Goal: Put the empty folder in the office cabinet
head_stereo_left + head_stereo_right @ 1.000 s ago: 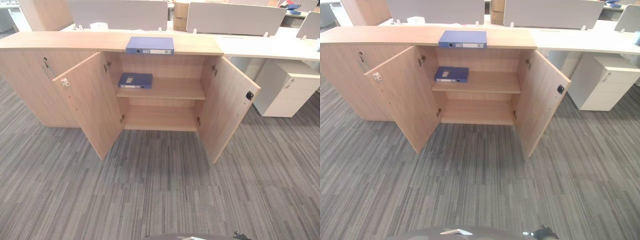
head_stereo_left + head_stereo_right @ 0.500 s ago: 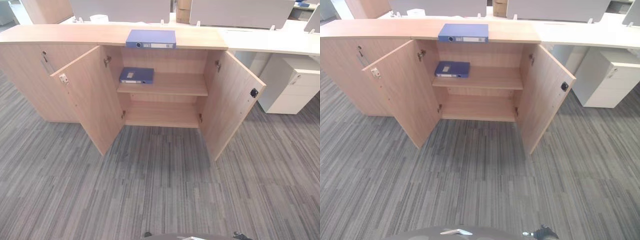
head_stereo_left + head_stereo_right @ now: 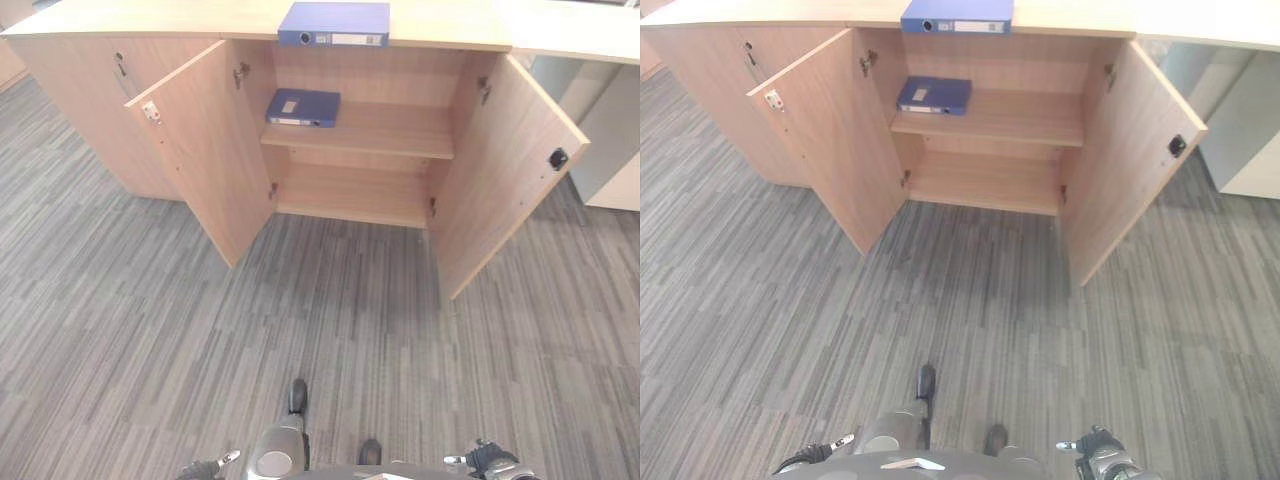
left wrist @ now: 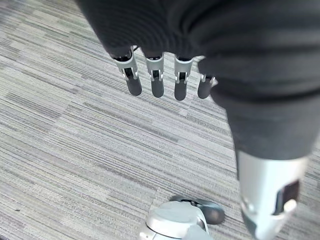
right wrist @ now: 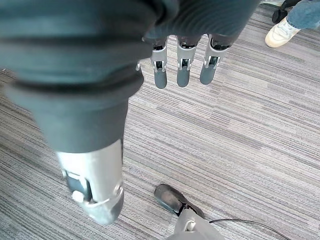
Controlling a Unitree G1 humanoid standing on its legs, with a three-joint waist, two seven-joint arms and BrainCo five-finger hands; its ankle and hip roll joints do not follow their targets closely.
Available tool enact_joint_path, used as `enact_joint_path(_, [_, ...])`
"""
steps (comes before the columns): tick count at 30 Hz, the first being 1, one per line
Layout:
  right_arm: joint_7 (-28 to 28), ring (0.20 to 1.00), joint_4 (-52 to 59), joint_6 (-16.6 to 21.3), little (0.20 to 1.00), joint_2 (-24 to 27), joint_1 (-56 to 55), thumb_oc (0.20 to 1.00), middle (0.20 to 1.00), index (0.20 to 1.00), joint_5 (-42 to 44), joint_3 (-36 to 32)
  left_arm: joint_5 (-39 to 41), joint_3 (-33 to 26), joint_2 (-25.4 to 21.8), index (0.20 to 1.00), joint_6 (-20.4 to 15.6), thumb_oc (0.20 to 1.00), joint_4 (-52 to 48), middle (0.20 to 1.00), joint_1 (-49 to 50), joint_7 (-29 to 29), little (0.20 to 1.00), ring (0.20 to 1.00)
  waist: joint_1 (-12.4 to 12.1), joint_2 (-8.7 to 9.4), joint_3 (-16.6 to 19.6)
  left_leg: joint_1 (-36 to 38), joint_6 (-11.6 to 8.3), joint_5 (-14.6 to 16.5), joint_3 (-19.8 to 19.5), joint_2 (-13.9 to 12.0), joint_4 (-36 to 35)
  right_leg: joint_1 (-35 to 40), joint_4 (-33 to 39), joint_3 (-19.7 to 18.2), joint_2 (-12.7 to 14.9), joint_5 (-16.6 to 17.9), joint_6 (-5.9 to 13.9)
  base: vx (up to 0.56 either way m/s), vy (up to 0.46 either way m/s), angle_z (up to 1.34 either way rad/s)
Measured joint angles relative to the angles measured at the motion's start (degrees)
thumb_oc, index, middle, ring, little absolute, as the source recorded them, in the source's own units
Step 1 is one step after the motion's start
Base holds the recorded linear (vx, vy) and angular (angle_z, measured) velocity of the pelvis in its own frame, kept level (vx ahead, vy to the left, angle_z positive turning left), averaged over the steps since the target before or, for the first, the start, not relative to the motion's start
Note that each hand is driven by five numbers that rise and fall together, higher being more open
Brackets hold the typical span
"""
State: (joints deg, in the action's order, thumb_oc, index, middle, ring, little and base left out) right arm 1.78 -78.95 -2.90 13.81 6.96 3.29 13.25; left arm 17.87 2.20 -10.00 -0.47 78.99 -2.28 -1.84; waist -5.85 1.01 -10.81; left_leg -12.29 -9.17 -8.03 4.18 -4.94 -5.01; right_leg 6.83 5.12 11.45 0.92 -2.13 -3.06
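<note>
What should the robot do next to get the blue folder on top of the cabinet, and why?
Probably step closer to the cabinet. The folder lies on the cabinet's top, far across the carpet, while the left robot hand and right robot hand hang open over the floor, holding nothing. Both doors are already open, so only reach seems missing.

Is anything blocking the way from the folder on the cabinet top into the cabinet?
Nothing visible. Both doors stand open, and the upper shelf is bare beside the other folder. The folder on top lies directly above the opening.
</note>
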Motion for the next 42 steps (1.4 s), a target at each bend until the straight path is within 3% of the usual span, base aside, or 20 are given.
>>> enact_joint_path(5, [0.14, 1.000, -0.40, 0.17, 1.000, 0.23, -0.83, 1.000, 1.000, 1.000, -0.60, -0.45, 1.03, -0.53, 0.04, 1.000, 0.02, 1.000, 0.34, 1.000, 3.06, 0.10, 1.000, 1.000, -3.30, -1.66, 1.46, 0.58, 0.11, -1.15, 4.09, -2.19, 0.26, 6.89, 0.00, -4.36, 2.78, -4.88, 4.19, 0.61, 0.282, -0.41])
enact_joint_path(8, [0.58, 1.000, -0.76, 0.10, 1.000, -0.98, -3.19, 1.000, 1.000, 1.000, -1.68, -2.17, 0.71, -2.79, 0.10, 1.000, 0.21, 1.000, 2.11, 1.000, 5.26, 0.10, 1.000, 1.000, -3.66, 0.23, 3.34, 6.43, 6.22, -4.00, 5.47, 2.43, -0.10, 9.21, -6.65, -4.19, 8.85, -8.73, 9.26, 0.39, 0.332, -0.60])
enact_joint_path(9, [0.85, 1.000, -0.38, 0.15, 1.000, -2.15, -4.80, 1.000, 1.000, 1.000, -2.04, -2.36, 0.24, -3.34, -0.05, 1.000, 0.11, 1.000, 1.96, 1.000, 5.98, 0.05, 1.000, 1.000, -3.03, 0.70, 4.80, 8.46, 10.06, -3.06, 6.64, 4.17, -0.09, 5.88, -17.09, -2.12, 12.03, -9.55, 9.90, 0.38, 0.474, -0.37])
enact_joint_path(11, [0.69, 1.000, 1.98, 0.46, 1.000, -3.06, -6.03, 1.000, 1.000, 1.000, -1.19, -3.38, -0.28, -3.98, 0.75, 1.000, -0.05, 1.000, 2.31, 1.000, 5.44, 0.02, 1.000, 1.000, -0.98, 0.54, 5.16, 12.31, 11.86, -1.04, 6.47, 7.18, 1.05, -6.22, -47.33, -1.88, 19.46, -8.92, 10.36, 0.42, 0.427, -0.12])
enact_joint_path(13, [0.91, 1.000, 2.37, 0.57, 1.000, -2.74, -6.44, 1.000, 1.000, 1.000, -0.65, -4.46, -0.23, -1.41, 0.55, 1.000, 0.18, 1.000, 2.17, 1.000, 3.72, 0.03, 1.000, 1.000, 1.97, 0.54, 5.73, 16.45, 15.71, 2.89, 4.96, 10.73, -0.01, -12.69, -58.08, -4.47, 23.61, -2.03, 10.60, 0.37, 0.121, 0.40])
enact_joint_path(14, [0.86, 1.000, 2.37, 0.52, 1.000, -2.57, -6.54, 1.000, 1.000, 1.000, -0.02, -4.46, -0.23, -0.10, 0.32, 1.000, -0.21, 1.000, 1.59, 1.000, 3.01, -0.03, 1.000, 1.000, 2.69, 0.72, 5.92, 18.02, 16.47, 4.43, 4.28, 11.51, -0.03, -15.33, -59.68, -4.83, 24.29, -2.52, 10.08, 0.51, 0.018, 0.27])
enact_joint_path(16, [0.73, 1.000, 2.47, 0.52, 1.000, -2.05, -5.64, 1.000, 1.000, 1.000, 0.23, -4.28, 0.17, 1.46, 0.42, 1.000, -0.41, 1.000, -0.60, 1.000, 1.37, 0.15, 1.000, 1.000, 2.91, -0.93, 5.73, 19.30, 16.98, 6.60, 3.52, 10.65, -0.02, -20.65, -53.09, -0.63, 22.47, -5.47, 8.80, 0.28, -0.087, -0.17])
enact_joint_path(18, [0.29, 1.000, 5.05, 1.30, 1.000, -2.22, -3.80, 1.000, 1.000, 1.000, 1.26, -3.31, 1.20, 1.50, -0.31, 1.000, -0.43, 1.000, -0.61, 1.000, -1.36, 0.23, 1.000, 1.000, 5.99, -3.23, 4.04, 19.34, 16.18, 6.88, 1.25, 8.34, 0.03, -23.50, -32.46, 5.35, 17.10, -4.69, 10.55, 0.48, -0.203, 0.36])
enact_joint_path(22, [-0.12, 1.000, 3.58, 0.93, 1.000, -2.48, -4.79, 1.000, 1.000, 1.000, 2.48, -4.90, 1.92, -1.84, -0.87, 1.000, -1.04, 1.000, 0.14, 1.000, -1.68, 0.82, 1.000, 1.000, 8.82, 0.40, 3.28, 23.97, 13.74, 11.14, -2.59, 8.69, 0.16, -21.33, -8.35, 4.49, 10.80, 0.66, 14.58, 0.56, -0.201, 0.65])
enact_joint_path(23, [-0.15, 1.000, 2.71, 0.44, 1.000, -2.46, -5.98, 1.000, 1.000, 1.000, 2.49, -4.95, 1.87, -2.03, -0.55, 1.000, -1.08, 1.000, 0.02, 1.000, -1.19, 0.81, 1.000, 1.000, 9.23, 1.72, 4.02, 24.33, 14.15, 11.55, -3.71, 8.90, 0.00, -21.62, -9.74, 4.70, 10.59, 0.95, 13.89, 0.46, -0.199, 0.98])
enact_joint_path(24, [-0.16, 1.000, 1.08, 0.08, 1.000, -2.33, -7.67, 1.000, 1.000, 1.000, 2.49, -4.98, 1.59, -1.64, -0.23, 1.000, -1.73, 1.000, -0.97, 1.000, 0.30, 0.86, 1.000, 1.000, 9.10, 2.80, 4.45, 26.22, 12.70, 13.37, -5.56, 8.46, 0.03, -20.88, -13.14, 3.58, 9.13, 3.14, 9.47, 0.26, -0.120, 0.79])
enact_joint_path(27, [-0.23, 1.000, 0.16, 0.09, 1.000, -1.62, -8.97, 1.000, 1.000, 1.000, 2.50, -5.76, 1.56, -1.59, 1.11, 1.000, -1.07, 1.000, -0.22, 1.000, 2.54, 0.86, 1.000, 1.000, 8.75, 0.91, 5.21, 27.57, 9.61, 15.77, -5.86, 4.26, 3.10, -17.37, -11.35, 4.22, 4.94, 6.01, 6.93, 0.31, -0.176, 0.36])
enact_joint_path(28, [-0.30, 1.000, -0.61, 0.12, 1.000, -1.32, -8.61, 1.000, 1.000, 1.000, 2.50, -6.32, 1.55, -1.48, 1.66, 1.000, -1.00, 1.000, -0.14, 1.000, 2.74, 1.13, 1.000, 1.000, 8.60, 0.48, 5.00, 27.33, 7.80, 16.31, -6.07, 3.13, 6.62, -15.27, -9.38, 5.31, 3.51, 7.68, 4.16, 0.51, -0.321, 0.26])
enact_joint_path(31, [-0.43, 1.000, 0.35, 0.15, 1.000, -1.19, -8.33, 1.000, 1.000, 1.000, 2.51, -6.45, 1.56, 0.02, 2.05, 1.000, -0.91, 1.000, 0.02, 1.000, 2.53, 1.13, 1.000, 1.000, 8.33, 1.45, 5.75, 23.12, 5.10, 15.35, -6.09, 2.68, 18.37, -8.70, -2.04, 5.00, 1.85, 7.94, 3.89, 0.20, -0.136, 0.18])
enact_joint_path(32, [-0.70, 1.000, 0.62, 0.39, 1.000, -0.92, -8.04, 1.000, 1.000, 1.000, 2.54, -6.29, 1.58, -0.06, 2.14, 1.000, -0.92, 1.000, -0.10, 1.000, 2.49, 1.12, 1.000, 1.000, 8.15, 1.79, 5.92, 22.20, 3.36, 15.29, -6.00, 2.92, 22.41, -7.43, -0.99, 4.67, 1.49, 9.25, 0.99, 0.19, -0.138, 0.00])
enact_joint_path(34, [-1.12, 1.000, 1.02, 0.80, 1.000, -0.22, -7.16, 1.000, 1.000, 1.000, 2.86, -6.34, 1.62, -0.07, 2.67, 1.000, -0.93, 1.000, -0.35, 1.000, 1.93, 1.12, 1.000, 1.000, 7.97, 1.70, 5.90, 17.01, 0.05, 15.81, -6.19, 2.28, 34.12, -6.03, -0.37, 4.08, 0.61, 8.09, -0.32, 0.11, -0.075, -0.22])
enact_joint_path(36, [-1.42, 1.000, 1.17, 0.61, 1.000, 0.54, -5.89, 1.000, 1.000, 1.000, 4.35, -5.73, 1.98, -0.11, 2.92, 1.000, -0.95, 1.000, -0.54, 1.000, 1.17, 1.17, 1.000, 1.000, 7.68, 1.29, 5.44, 12.05, -0.57, 15.99, -5.64, 2.08, 39.35, -4.40, -0.36, 3.22, -0.03, 6.35, -2.38, 0.13, -0.033, -0.28])
enact_joint_path(38, [-1.78, 1.000, 1.30, 0.54, 1.000, 0.69, -4.49, 1.000, 1.000, 1.000, 4.72, -4.79, 2.02, -0.12, 2.75, 1.000, -1.01, 1.000, -0.53, 1.000, -0.45, 1.25, 1.000, 1.000, 7.56, 1.74, 4.46, 8.25, -0.10, 15.85, -2.47, 1.00, 34.49, -2.52, -0.05, 3.15, -0.05, 4.86, -2.89, 0.17, 0.027, -0.11])
enact_joint_path(40, [-2.20, 1.000, 1.62, 0.58, 1.000, 0.60, -3.69, 1.000, 1.000, 1.000, 4.73, -4.54, 2.03, -0.08, 2.18, 1.000, -1.52, 1.000, -1.04, 1.000, -1.09, 1.30, 1.000, 1.000, 7.28, 2.89, 3.62, 7.52, 1.64, 13.31, -1.57, 0.19, 18.11, -1.20, -0.05, 2.40, 0.08, 3.96, -2.15, 0.16, 0.104, -0.17])
enact_joint_path(42, [-2.50, 1.000, 1.36, 0.70, 1.000, 0.97, -3.22, 1.000, 1.000, 1.000, 4.72, -4.37, 2.10, -0.08, 1.93, 1.000, -1.56, 1.000, -0.75, 1.000, -1.41, 1.35, 1.000, 1.000, 5.80, 2.32, 3.00, 8.34, -0.42, 6.98, -7.82, -0.21, -0.36, -0.70, -0.04, 0.31, -0.74, 3.03, -0.22, 0.10, 0.080, -0.51])
